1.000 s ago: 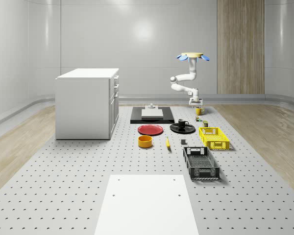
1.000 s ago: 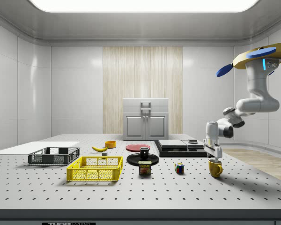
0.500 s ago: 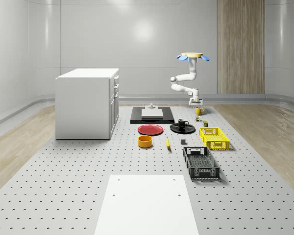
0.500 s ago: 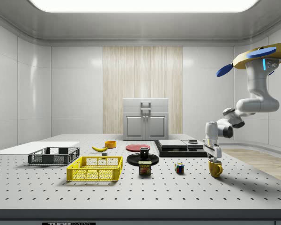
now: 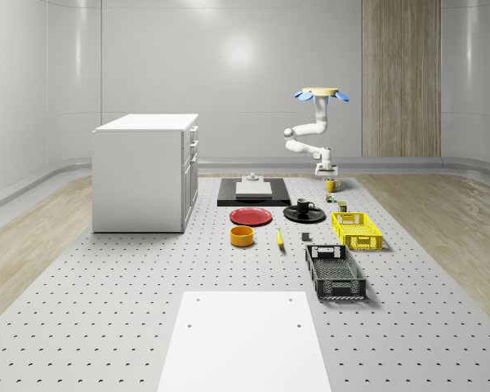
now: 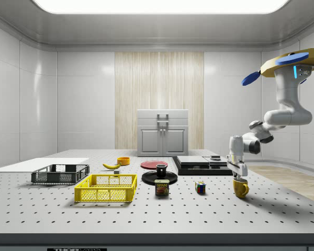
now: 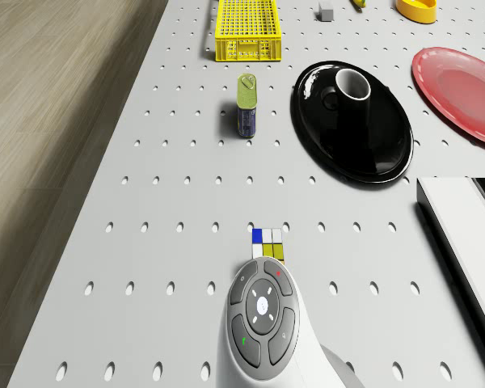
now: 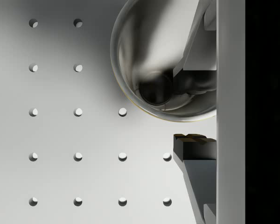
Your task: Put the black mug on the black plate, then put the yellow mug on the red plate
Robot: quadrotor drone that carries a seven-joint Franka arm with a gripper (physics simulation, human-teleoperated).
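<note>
Whole-scene view: nothing has shifted over the last second. The drone [image 5: 319,93] hovers in the upper right, above the far edge of the table [image 5: 106,327], its arm bent down so the gripper [image 5: 330,175] sits right over the yellow mug [image 5: 331,185]. The black mug [image 5: 304,206] already stands on the glossy black plate [image 5: 290,214], so the first half looks done; the flat red plate [image 5: 251,216] at centre is bare

Side view: at right, the gripper [image 6: 239,175] reaches the rim of the yellow mug [image 6: 240,188], which rests on the table. This stillness suggests a grasp is about to be made

Drone view: the round black mug [image 7: 352,87] sits off-centre on its shiny plate [image 7: 364,141], beside the red plate [image 7: 461,89]

Wrist view: the fingers [image 8: 196,149] are parted, one inside the mug's smooth, reflective bowl [image 8: 140,42], one just outside the wall, not yet touching
</note>
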